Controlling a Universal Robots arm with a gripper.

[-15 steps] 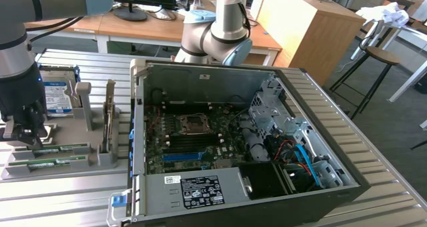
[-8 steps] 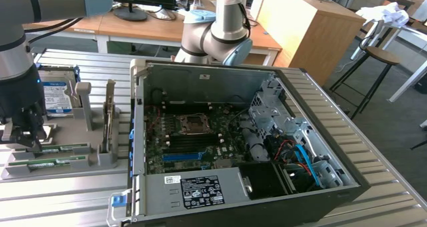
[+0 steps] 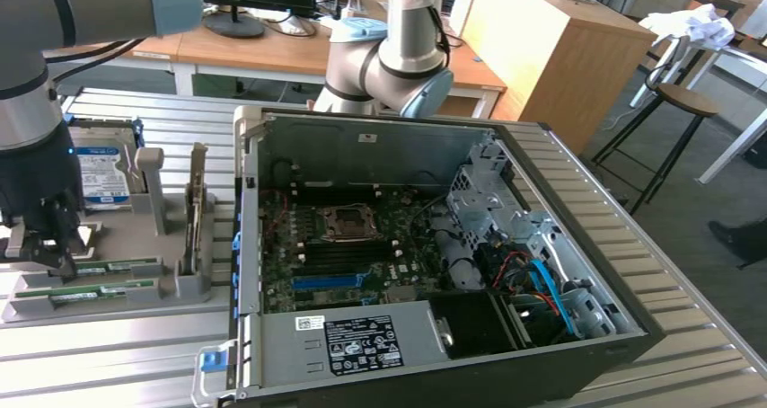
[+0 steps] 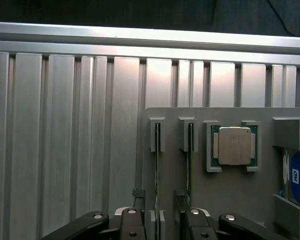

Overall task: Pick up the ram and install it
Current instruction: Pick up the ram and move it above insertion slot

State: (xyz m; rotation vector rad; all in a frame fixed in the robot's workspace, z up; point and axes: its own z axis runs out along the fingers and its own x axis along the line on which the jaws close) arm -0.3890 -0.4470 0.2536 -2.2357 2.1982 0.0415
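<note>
Exterior view: the gripper (image 3: 54,262) hangs at nine o'clock, low over the grey holder (image 3: 180,291) on the slatted table (image 3: 120,354). The ram (image 3: 96,293) lies flat in the holder just below it, with a second stick (image 3: 120,265) just at its twelve o'clock. The open computer case (image 3: 359,152) sits at centre

Wrist view: the gripper (image 4: 159,212) stands part open, its fingers (image 4: 138,197) on either side of the ram (image 4: 157,165), gripping nothing; the processor (image 4: 234,146) sits near

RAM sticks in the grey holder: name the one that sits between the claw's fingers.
The ram farther from the processor chip: the open claw straddles it, while the other stick lies outside its grasp.
</note>
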